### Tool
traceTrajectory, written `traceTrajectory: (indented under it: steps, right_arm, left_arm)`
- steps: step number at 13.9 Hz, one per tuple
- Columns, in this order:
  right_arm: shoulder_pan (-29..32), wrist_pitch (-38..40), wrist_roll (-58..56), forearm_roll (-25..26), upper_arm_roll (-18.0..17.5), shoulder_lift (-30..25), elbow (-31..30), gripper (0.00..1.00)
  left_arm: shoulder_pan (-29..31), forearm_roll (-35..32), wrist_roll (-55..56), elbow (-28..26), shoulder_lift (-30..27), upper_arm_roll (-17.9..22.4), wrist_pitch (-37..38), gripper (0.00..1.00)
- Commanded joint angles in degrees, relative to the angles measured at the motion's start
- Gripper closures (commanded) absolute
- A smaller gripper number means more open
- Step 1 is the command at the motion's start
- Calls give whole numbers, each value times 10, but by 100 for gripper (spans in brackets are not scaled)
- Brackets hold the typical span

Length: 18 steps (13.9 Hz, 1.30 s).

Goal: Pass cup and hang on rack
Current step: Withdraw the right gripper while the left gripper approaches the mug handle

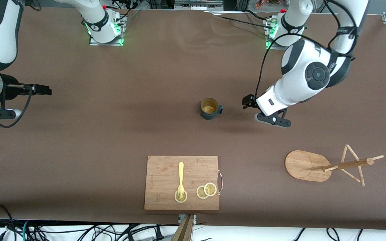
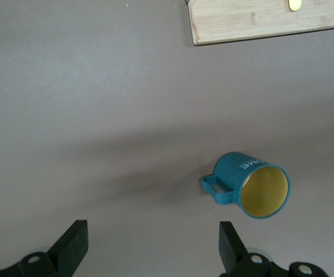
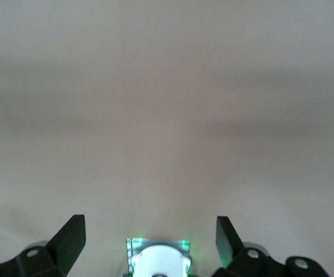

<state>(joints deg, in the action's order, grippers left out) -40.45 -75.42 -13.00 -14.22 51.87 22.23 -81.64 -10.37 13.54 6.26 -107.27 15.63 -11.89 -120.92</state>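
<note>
The dark teal cup [image 1: 209,108] stands upright on the brown table near its middle, with its handle toward the left arm's end. It also shows in the left wrist view [image 2: 253,184]. My left gripper [image 1: 247,101] is open and empty, high over the table beside the cup's handle, a short gap away; its fingers [image 2: 74,245] frame bare table. The bamboo rack [image 1: 313,165] stands toward the left arm's end, nearer the front camera than the cup. My right gripper [image 1: 44,89] is open and empty and moves over the right arm's end of the table, with fingers [image 3: 71,236] spread wide.
A wooden cutting board [image 1: 182,182] lies near the front edge, with a yellow fork [image 1: 180,180] and lemon slices [image 1: 206,190] on it. Its edge shows in the left wrist view [image 2: 270,20]. Cables run along the front edge.
</note>
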Motion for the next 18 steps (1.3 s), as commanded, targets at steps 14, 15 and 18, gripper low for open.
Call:
traceTrajectory:
  steps: [14, 15, 18]
  right_arm:
    - [482, -124, 64, 157, -564, -223, -160, 0]
    - [504, -154, 87, 161, -591, -253, -202, 0]
    - [506, -168, 90, 160, -594, -258, -201, 0]
  left_arm:
    - [107, 147, -448, -218, -170, -13, -77, 0]
    - [120, 174, -502, -225, -168, -13, -79, 0]
    - [146, 240, -679, -225, -129, -13, -84, 0]
